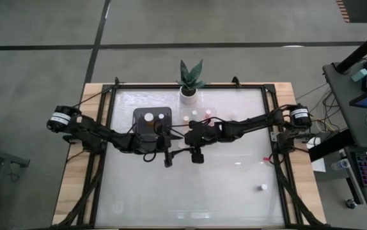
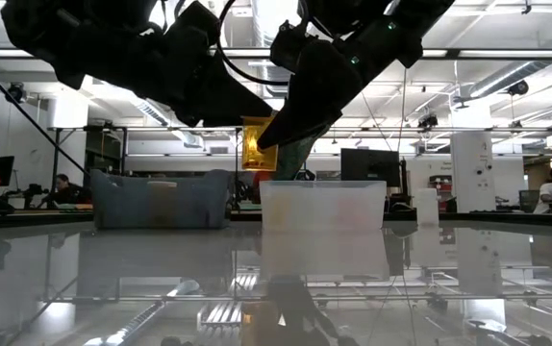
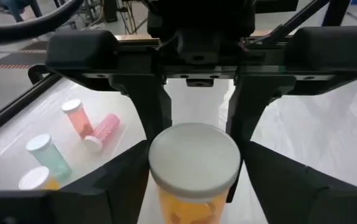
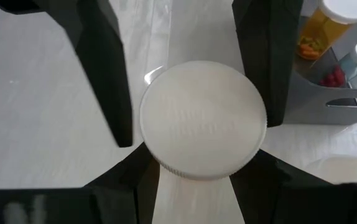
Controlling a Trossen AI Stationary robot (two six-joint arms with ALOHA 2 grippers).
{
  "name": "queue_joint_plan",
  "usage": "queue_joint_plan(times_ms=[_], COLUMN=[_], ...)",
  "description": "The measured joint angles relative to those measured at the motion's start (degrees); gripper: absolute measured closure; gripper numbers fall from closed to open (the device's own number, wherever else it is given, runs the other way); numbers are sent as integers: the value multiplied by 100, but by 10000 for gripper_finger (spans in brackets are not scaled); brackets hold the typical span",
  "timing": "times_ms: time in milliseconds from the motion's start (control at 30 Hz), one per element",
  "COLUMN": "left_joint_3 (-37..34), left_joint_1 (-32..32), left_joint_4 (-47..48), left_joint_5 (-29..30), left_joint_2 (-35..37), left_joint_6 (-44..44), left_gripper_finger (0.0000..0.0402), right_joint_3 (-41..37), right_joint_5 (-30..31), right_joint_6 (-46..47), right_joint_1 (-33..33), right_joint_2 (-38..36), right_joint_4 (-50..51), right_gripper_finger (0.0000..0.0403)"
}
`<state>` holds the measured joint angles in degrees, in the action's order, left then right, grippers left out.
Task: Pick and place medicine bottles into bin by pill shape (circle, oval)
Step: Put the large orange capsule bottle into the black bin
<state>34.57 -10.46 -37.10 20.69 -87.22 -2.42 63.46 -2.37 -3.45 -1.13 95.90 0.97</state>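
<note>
Round white cap point(image 4: 203, 120), amber bottle point(image 2: 260, 145)

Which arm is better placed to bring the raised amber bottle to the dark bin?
Left, probably. The amber bottle hangs between the left gripper and the right gripper. The dark bin, which already holds capped bottles, lies on the left arm's side, close beside that arm.

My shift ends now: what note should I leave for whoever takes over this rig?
Left gripper and right gripper meet mid-table around one amber bottle, held aloft; which one grips it is unclear.
Done: two bottles stand in the dark bin.
Left: the amber bottle and a lone bottle toward the table's right edge.
</note>
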Motion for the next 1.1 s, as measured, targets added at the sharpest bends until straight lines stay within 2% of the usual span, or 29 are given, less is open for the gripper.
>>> queue_joint_plan(times_ms=[233, 367, 733, 833, 1100], left_joint_3=[0, -7, -99, -207, -279], left_joint_1=[0, 0, -24, -24, -86], left_joint_4=[7, 7, 64, 325, 2452], left_joint_5=[44, 61, 167, 448, 1918], left_joint_2=[2, 4, 281, 551, 1771], left_joint_6=[4, 6, 28, 22, -300], left_gripper_finger=[211, 215, 213, 213, 212], right_joint_3=[-2, -4, -4, -4, -208], right_joint_5=[-2, 7, 61, 86, 109], right_joint_6=[1, 3, 214, 235, 373], right_joint_1=[0, 0, 4, 4, 4], right_joint_2=[0, 0, -146, -306, -924], right_joint_4=[4, -9, 308, 565, 1023], right_gripper_finger=[243, 236, 155, 142, 143])
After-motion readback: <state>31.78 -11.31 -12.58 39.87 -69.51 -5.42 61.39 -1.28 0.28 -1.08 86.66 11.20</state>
